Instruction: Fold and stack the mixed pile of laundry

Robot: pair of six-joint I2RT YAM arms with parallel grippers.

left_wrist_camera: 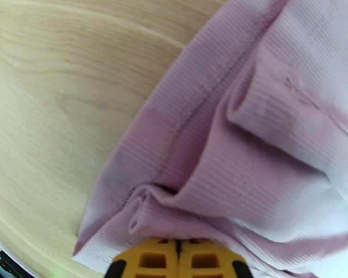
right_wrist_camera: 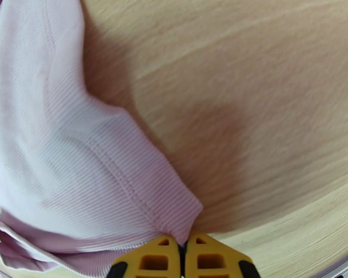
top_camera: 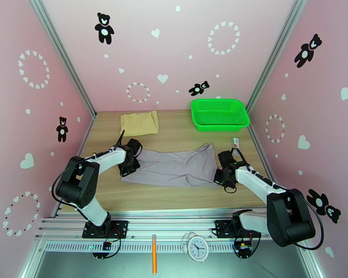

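Pale wood-grain table (top_camera: 183, 135) lies under both of my wrists, boxed in by pink walls (top_camera: 174, 47) stuck with black bears and white hearts.

My left gripper (left_wrist_camera: 178, 244) has its yellow, honeycomb-moulded fingers pressed flat together. The lilac garment (left_wrist_camera: 267, 135) bunches right at their tips, where a rolled, rounded fold of fine ribbed knit is pinched. A stitched seam runs away up the cloth ahead of the fingers, with bare wood to one side.

My right gripper (right_wrist_camera: 183, 249) is closed the same way, its tips meeting on a pointed corner of that garment. A double row of hem stitching runs down into the pinch. Cloth spreads to one side of these fingers; smooth wood and a soft shadow lie to the other.

From above, the garment lies on the table as a wide, rumpled sheet between my two grippers, one end at each.

Beyond my left fingers and well apart from them, near the back wall, the tan cloth (top_camera: 139, 123) lies as a flat, roughly square fold. Beyond my right fingers sits a bright green plastic basket (top_camera: 220, 102), rectangular with mesh sides.
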